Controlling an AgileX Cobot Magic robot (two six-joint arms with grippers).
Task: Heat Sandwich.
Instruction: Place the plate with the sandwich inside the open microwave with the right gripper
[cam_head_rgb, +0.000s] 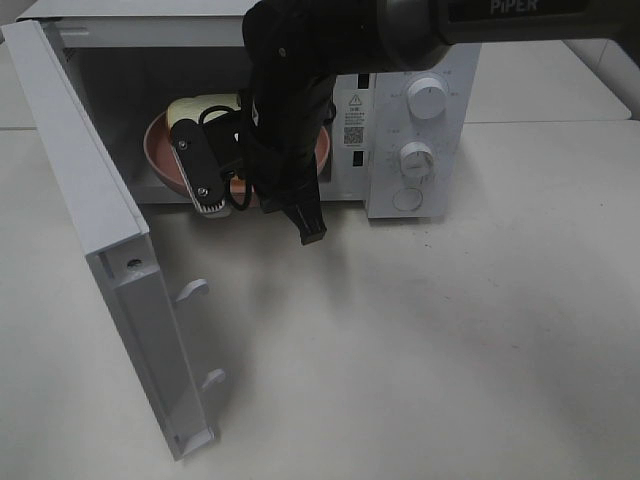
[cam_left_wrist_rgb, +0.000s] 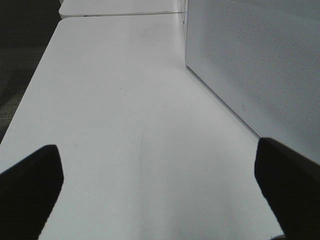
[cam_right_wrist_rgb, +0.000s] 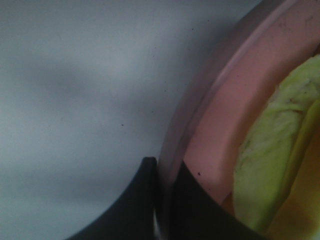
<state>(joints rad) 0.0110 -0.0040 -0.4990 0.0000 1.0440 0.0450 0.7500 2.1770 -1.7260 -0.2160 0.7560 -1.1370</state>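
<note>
The sandwich (cam_head_rgb: 197, 107) lies on a pink plate (cam_head_rgb: 160, 150) inside the open white microwave (cam_head_rgb: 420, 190). My right arm (cam_head_rgb: 290, 110) reaches into the cavity and hides most of the plate. Up close, the right gripper (cam_right_wrist_rgb: 165, 200) is shut on the rim of the plate (cam_right_wrist_rgb: 225, 110), one dark finger on each side of it. The sandwich's green-yellow filling (cam_right_wrist_rgb: 270, 160) shows just past the rim. My left gripper (cam_left_wrist_rgb: 160, 185) is open over bare table with nothing between its fingers; it is out of the exterior high view.
The microwave door (cam_head_rgb: 110, 260) stands swung wide to the left, with its latch hooks facing the table. Two knobs (cam_head_rgb: 427, 98) are on the panel at the right. A perforated white microwave wall (cam_left_wrist_rgb: 260, 60) stands beside the left gripper.
</note>
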